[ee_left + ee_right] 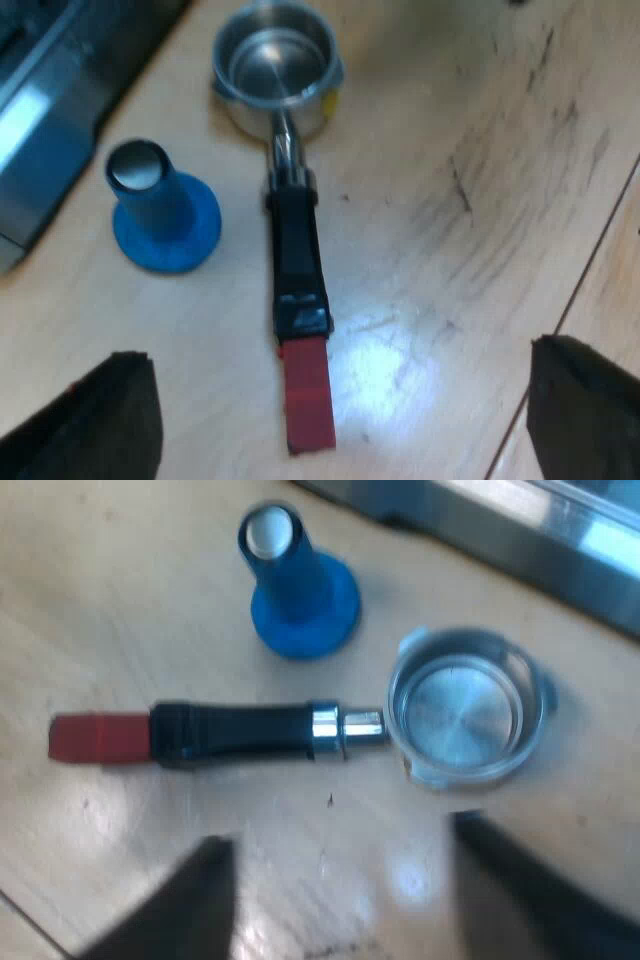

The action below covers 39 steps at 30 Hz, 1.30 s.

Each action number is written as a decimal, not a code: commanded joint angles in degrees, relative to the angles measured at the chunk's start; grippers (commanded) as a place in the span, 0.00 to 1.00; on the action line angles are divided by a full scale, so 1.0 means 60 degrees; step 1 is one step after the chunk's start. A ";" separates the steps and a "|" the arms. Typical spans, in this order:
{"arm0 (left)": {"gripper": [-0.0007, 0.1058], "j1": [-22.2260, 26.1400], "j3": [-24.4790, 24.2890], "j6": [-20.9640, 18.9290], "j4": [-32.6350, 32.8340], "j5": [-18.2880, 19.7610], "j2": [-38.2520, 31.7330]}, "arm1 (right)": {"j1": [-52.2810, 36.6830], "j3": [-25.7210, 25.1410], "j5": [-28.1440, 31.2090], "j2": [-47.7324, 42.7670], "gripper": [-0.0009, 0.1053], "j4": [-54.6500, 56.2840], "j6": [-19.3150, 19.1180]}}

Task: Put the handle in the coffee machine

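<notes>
A metal holder (297, 240) lies loose and flat on a pale wooden table (480, 200), not yet in the espresso machine (50, 110). Its round, empty basket (278, 65) sits close to the machine's steel edge, and its dark handle runs away from the machine to a red end (307, 395). A blue tamper (160, 210) stands upright just beside the handle, between it and the machine, without touching it.

The left gripper (340, 355) hovers above the table near the red end, its two black fingers spread wide with nothing between them.

From the other arm, the same holder (250, 730) lies crosswise, with its basket (465, 710) near the machine's edge (520, 530) and the tamper (300, 590) beyond the handle. The right gripper (340, 835) hangs over bare table (100, 610) just short of the handle, fingers apart and empty.

This looks like the very start of the task: the approach, before any pickup. The next move likely calls for one gripper to descend and close across the dark handle while staying clear of the tamper. It must then lift the holder level, ready to carry it to the machine's front.
</notes>
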 commanded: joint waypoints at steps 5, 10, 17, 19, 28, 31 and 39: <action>0.72 0.0172 -0.0059 -0.0324 0.0157 0.0313 -0.1006 | -0.0009 -0.0297 0.0099 -0.0079 0.65 0.0097 -0.0253; 0.72 0.0172 -0.0059 -0.0896 0.0157 0.0313 -0.1726 | -0.0173 -0.0297 -0.0198 -0.0079 0.65 0.0232 -0.0099; 0.72 0.0172 -0.0059 -0.1016 -0.0228 0.0335 -0.2201 | -0.1421 -0.0297 -0.1191 -0.0042 0.65 0.0480 0.0323; 0.72 0.0172 -0.0059 -0.1036 -0.0328 0.0374 -0.2201 | -0.1699 -0.0357 -0.1472 0.0108 0.65 0.0571 0.0220; 0.72 0.0172 -0.0059 -0.1244 -0.0460 0.0488 -0.2201 | -0.2009 -0.1104 -0.1723 0.1617 0.65 0.0580 -0.0614; 0.72 0.0172 -0.0059 -0.1273 -0.0460 0.0488 -0.2201 | -0.2009 -0.1434 -0.1760 0.2219 0.65 0.0580 -0.0889; 0.72 0.0172 -0.0059 -0.1594 -0.0460 0.0596 -0.2201 | -0.2048 -0.1743 -0.1905 0.3320 0.65 0.0501 -0.1276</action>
